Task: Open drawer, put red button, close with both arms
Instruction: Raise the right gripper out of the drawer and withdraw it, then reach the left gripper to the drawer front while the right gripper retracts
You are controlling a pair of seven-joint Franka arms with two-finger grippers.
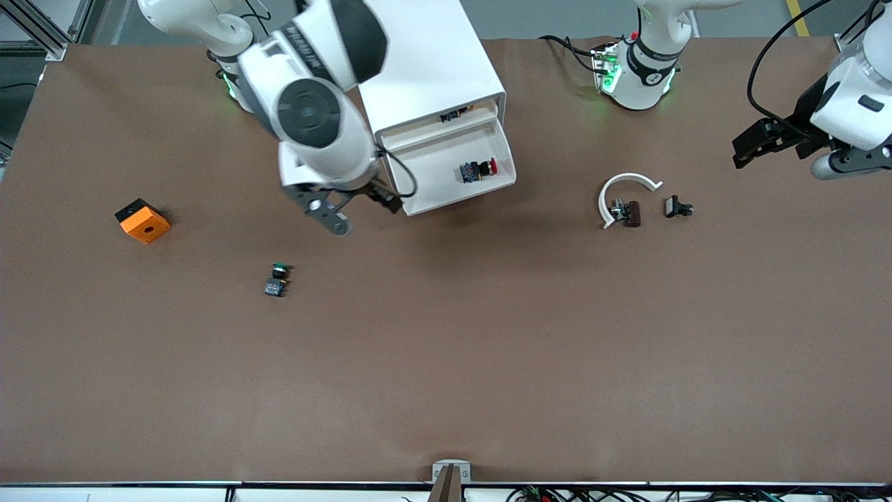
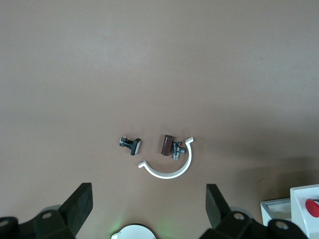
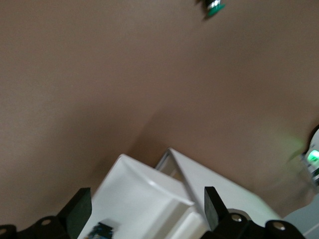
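Observation:
The white cabinet (image 1: 425, 63) stands toward the robots' side, and its drawer (image 1: 425, 195) is pulled out. The red button (image 1: 479, 169) lies on its side inside the drawer. My right gripper (image 1: 355, 207) hangs open and empty over the table, beside the drawer's front corner. In the right wrist view the drawer (image 3: 144, 191) lies between the black fingers (image 3: 79, 209), and the red button's dark body (image 3: 102, 230) shows at the edge. My left gripper (image 1: 749, 146) waits, open and empty, over the left arm's end of the table. The left wrist view catches the drawer's corner (image 2: 279, 206) and the red button (image 2: 313, 206).
A green-capped button (image 1: 278, 279) and an orange cube (image 1: 143, 220) lie toward the right arm's end. A white curved clip (image 1: 624, 192), a brown part (image 1: 631, 213) and a small black part (image 1: 677, 207) lie toward the left arm's end. A small dark item (image 1: 453, 115) sits inside the cabinet above the open drawer.

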